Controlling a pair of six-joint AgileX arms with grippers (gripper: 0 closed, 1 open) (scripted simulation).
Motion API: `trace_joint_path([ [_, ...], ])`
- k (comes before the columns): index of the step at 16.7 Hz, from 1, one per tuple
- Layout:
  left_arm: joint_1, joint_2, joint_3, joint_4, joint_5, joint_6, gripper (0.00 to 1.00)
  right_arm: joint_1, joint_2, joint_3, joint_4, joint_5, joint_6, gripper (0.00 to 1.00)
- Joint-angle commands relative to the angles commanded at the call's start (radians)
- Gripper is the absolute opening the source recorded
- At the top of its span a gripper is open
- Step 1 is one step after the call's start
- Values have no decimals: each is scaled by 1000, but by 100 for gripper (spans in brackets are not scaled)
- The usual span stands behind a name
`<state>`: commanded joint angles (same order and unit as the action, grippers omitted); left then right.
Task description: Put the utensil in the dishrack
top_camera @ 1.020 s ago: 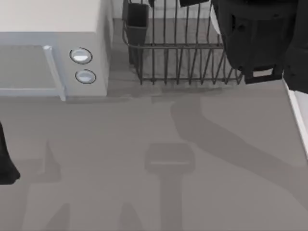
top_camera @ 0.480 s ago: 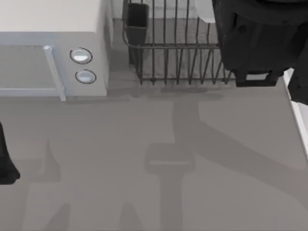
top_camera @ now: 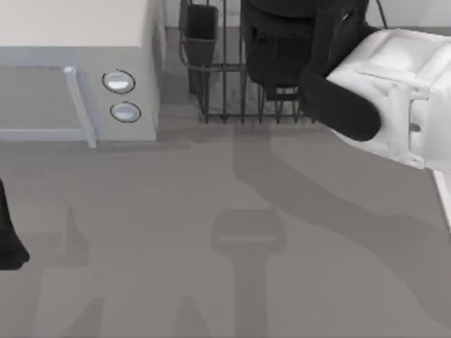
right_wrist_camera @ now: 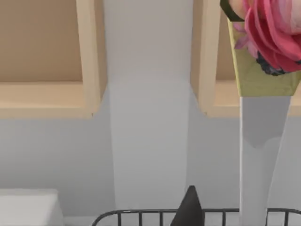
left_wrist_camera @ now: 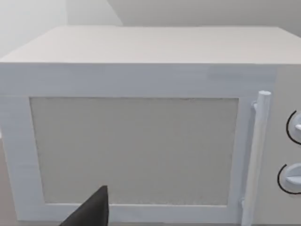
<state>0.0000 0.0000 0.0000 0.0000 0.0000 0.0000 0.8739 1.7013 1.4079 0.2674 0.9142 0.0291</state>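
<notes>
The dishrack point(top_camera: 220, 91), a dark wire basket with a dark cutlery cup point(top_camera: 201, 28) at its left corner, stands at the back middle of the table. My right gripper point(top_camera: 282, 49) hangs over the rack's middle, under the arm's black wrist. In the right wrist view the utensil point(right_wrist_camera: 261, 141) stands upright: a long white handle topped by a yellow-green head with a pink rose. It is beside a dark fingertip point(right_wrist_camera: 190, 209) and above the rack's rim point(right_wrist_camera: 141, 215), and the gripper appears shut on it. My left arm point(top_camera: 8, 243) is parked at the table's left edge.
A pale grey microwave point(top_camera: 77, 42) with two round knobs point(top_camera: 118, 82) stands just left of the rack, and its door point(left_wrist_camera: 136, 150) faces the left wrist camera. Behind the rack is a wall with wooden shelves point(right_wrist_camera: 47, 99). The table's right edge point(top_camera: 442, 193) runs below my right arm.
My right arm has swung left over the dishrack, and its white forearm has come into the top view. The white piece of the utensil seen earlier is now covered. The left arm has not moved.
</notes>
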Motion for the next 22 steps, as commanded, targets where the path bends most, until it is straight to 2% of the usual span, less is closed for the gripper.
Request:
trace_joint_path([
  [6,0,0,0,0,0,0,100,-194,283,-59,369,-200,-7,0],
  [9,0,0,0,0,0,0,100,-241,342,-75,432,-248,-11,0],
  [13,0,0,0,0,0,0,100,-242,343,-75,433,-249,-11,0],
  [22,0,0,0,0,0,0,100,-242,343,-75,433,-249,-11,68],
])
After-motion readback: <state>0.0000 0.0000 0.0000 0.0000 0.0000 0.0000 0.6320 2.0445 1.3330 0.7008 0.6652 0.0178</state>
